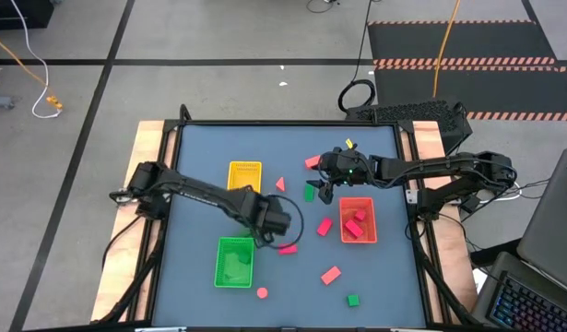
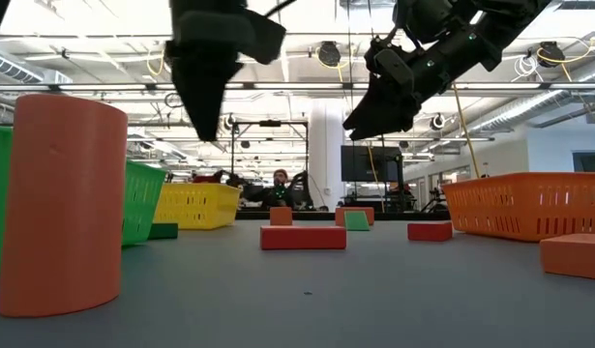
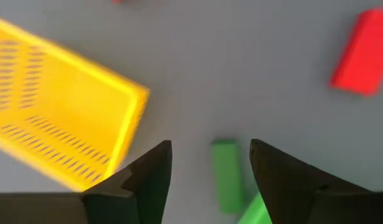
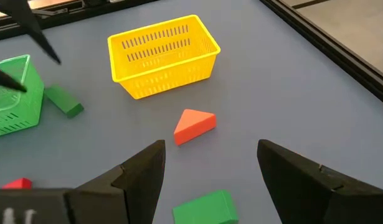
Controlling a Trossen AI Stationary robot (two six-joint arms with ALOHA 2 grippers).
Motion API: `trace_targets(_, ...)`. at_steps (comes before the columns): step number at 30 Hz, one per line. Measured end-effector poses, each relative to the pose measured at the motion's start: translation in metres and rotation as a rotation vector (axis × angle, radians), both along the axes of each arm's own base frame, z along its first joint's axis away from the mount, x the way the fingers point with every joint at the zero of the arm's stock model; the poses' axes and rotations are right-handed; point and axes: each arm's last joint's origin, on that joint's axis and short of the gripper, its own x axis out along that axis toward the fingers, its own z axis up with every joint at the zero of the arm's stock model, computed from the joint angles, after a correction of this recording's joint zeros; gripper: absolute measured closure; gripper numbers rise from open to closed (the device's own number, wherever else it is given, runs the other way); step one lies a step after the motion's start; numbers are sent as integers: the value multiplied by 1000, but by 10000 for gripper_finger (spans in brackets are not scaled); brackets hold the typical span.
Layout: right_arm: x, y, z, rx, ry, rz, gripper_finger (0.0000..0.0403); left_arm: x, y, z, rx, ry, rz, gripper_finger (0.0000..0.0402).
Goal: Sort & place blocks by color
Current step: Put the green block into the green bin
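Broadly, the blue-grey tabletop (image 1: 200,166) carries three open trays. The red tray (image 1: 369,221) sits toward the right arm and holds a few red blocks (image 1: 355,227). The green tray (image 1: 235,262) sits toward the left arm; I cannot tell whether anything lies inside it. The yellow tray (image 4: 163,56) looks empty, though a small yellow piece shows just beyond the right gripper.

Next, the arms. The left gripper (image 3: 210,171) hangs between the yellow and green trays with its fingers apart and nothing between them. A green rectangular block (image 3: 227,174) lies on the tabletop below it, just beside the green tray, so it probably needs one more pick. The right gripper (image 4: 210,165) hovers above a green rectangular block (image 4: 205,207), fingers spread and empty, seemingly lined up to take it.

Lastly, the loose pieces are still spread about: a salmon triangle (image 4: 194,125) near the yellow tray, a round salmon block (image 1: 263,293), a salmon rectangle (image 1: 331,274) and a small green block (image 1: 353,300) on the near side.
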Motion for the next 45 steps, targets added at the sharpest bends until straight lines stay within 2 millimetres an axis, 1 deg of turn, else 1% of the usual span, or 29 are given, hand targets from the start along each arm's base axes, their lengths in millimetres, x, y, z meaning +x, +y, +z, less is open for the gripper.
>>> trace_targets(3, -1, 0, -1, 3, 14, 0, 156, 6, 6, 0, -68, -36, -4, 202)
trace_targets(6, -2, 0, -3, 5, 30, 0, 156, 10, 8, 0, -77, -62, -56, 212)
trace_targets(9, -3, 0, -4, 1, 50, 6, 156, 16, 1, 1, -79, -122, -130, 215)
trace_targets(13, -4, 0, -6, -6, 77, 12, 156, 21, -12, 3, -85, -202, -207, 209)
trace_targets(15, -4, 0, -6, -6, 77, 10, 156, 21, -15, 4, -61, -212, -212, 205)
trace_targets(17, -4, 0, -6, -7, 77, 9, 156, 22, -12, 4, 3, -219, -189, 202)
trace_targets(19, -4, 0, -6, -6, 77, 9, 156, 23, -4, 4, 67, -228, -157, 202)
trace_targets(22, -5, 0, -7, -5, 85, 9, 156, 29, 12, 5, 100, -255, -121, 202)
trace_targets(29, -6, 0, -8, -2, 103, 9, 156, 54, 58, 15, 130, -476, -47, 201)
trace_targets(34, -14, 2, -17, 43, 223, -8, 156, 58, 85, 18, 143, -522, 28, 201)
trace_targets(37, -21, 3, -22, 79, 302, -30, 156, 66, 95, 6, 130, -573, 84, 201)
trace_targets(39, -26, 3, -22, 95, 342, -69, 156, 72, 99, -11, 113, -570, 98, 201)
trace_targets(40, -29, 3, -22, 91, 355, -91, 156, 76, 100, -15, 90, -599, 94, 201)
trace_targets(42, -37, 3, -20, 68, 397, -135, 156, 79, 102, -29, 65, -581, 91, 201)
trace_targets(45, -46, 3, -10, 22, 380, -193, 156, 88, 106, -42, 52, -603, 102, 201)
